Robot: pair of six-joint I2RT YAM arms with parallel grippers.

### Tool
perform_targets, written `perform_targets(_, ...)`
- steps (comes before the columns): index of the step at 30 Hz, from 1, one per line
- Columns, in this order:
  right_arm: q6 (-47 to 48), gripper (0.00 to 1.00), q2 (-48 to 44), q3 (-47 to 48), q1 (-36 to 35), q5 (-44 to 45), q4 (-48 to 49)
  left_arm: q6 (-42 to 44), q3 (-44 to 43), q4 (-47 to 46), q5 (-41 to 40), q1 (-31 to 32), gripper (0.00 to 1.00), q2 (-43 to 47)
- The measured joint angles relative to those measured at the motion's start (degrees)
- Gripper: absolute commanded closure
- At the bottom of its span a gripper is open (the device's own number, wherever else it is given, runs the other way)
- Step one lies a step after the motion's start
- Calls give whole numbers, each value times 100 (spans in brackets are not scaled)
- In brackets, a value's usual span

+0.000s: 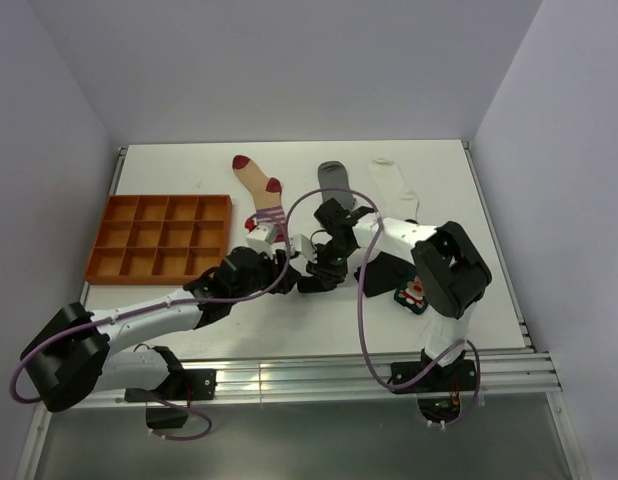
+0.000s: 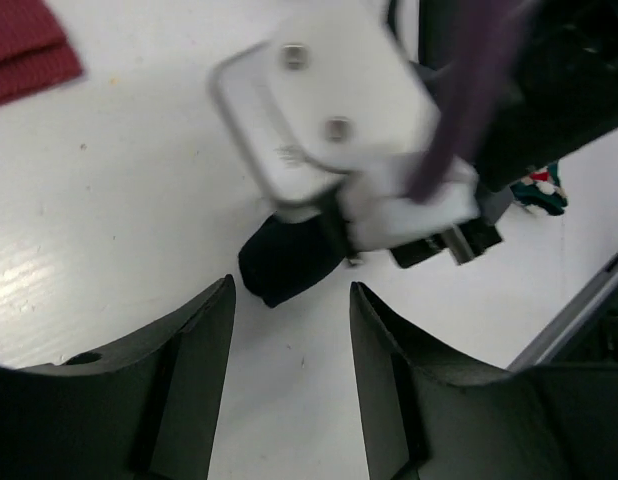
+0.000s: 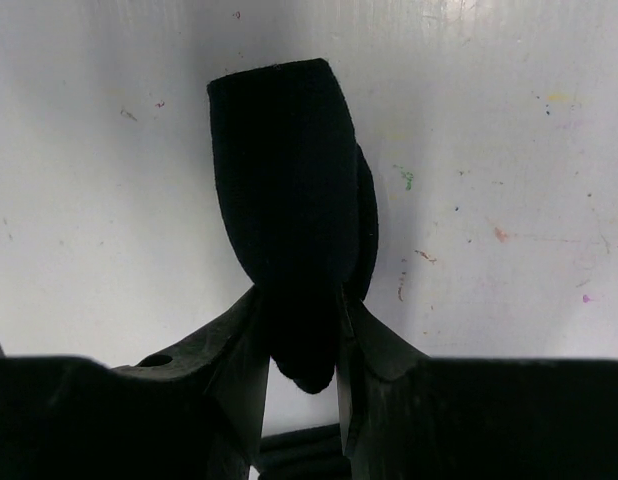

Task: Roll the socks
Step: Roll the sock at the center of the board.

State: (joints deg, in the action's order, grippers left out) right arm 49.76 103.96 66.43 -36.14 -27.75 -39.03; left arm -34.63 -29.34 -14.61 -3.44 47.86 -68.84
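Sock pinched in right gripper: black sock, bunched thick, near end clamped between both fingers, the rest lying out on the white table. Sits right of the orange tray, well apart from it. Left gripper spread wide and holding nothing, pointed at the same black sock from the tray side, tips just short of it. Beyond, further from the arms' bases and also right of the tray, three socks flat in a row: beige sock with red toe, red heel and striped cuff nearest the tray, then grey sock, then white sock. Farthest right of the tray, partly hidden under the right arm, teal sock with a red-and-white Christmas figure.
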Motion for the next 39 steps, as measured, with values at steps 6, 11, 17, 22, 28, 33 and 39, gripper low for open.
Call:
perform_targets(6, 120, 84, 531, 649, 179, -332, -737, 804, -715, 343, -678, 616, 43, -472)
perform_targets(11, 199, 84, 857, 1025, 306, -566, -1196, 1333, -1244, 640, -767, 811, 43, -940)
perform_targets(17, 223, 84, 1023, 1211, 350, -649, -1440, 1851, -1672, 1032, -800, 1032, 42, -1604)
perform_targets(22, 243, 84, 1215, 1408, 378, -739, -1770, 2181, -1980, 1379, -782, 1106, 40, -2000)
perform_targets(28, 240, 84, 1414, 1558, 422, -835, -2201, 2452, -2361, 1676, -791, 1123, 39, -2452)
perform_targets(33, 254, 84, 1587, 1687, 444, -868, -2557, 2540, -2518, 1836, -776, 1145, 39, -2721)
perform_targets(39, 264, 84, 1773, 1847, 481, -872, -2889, 2551, -2597, 1897, -660, 1152, 39, -2789)
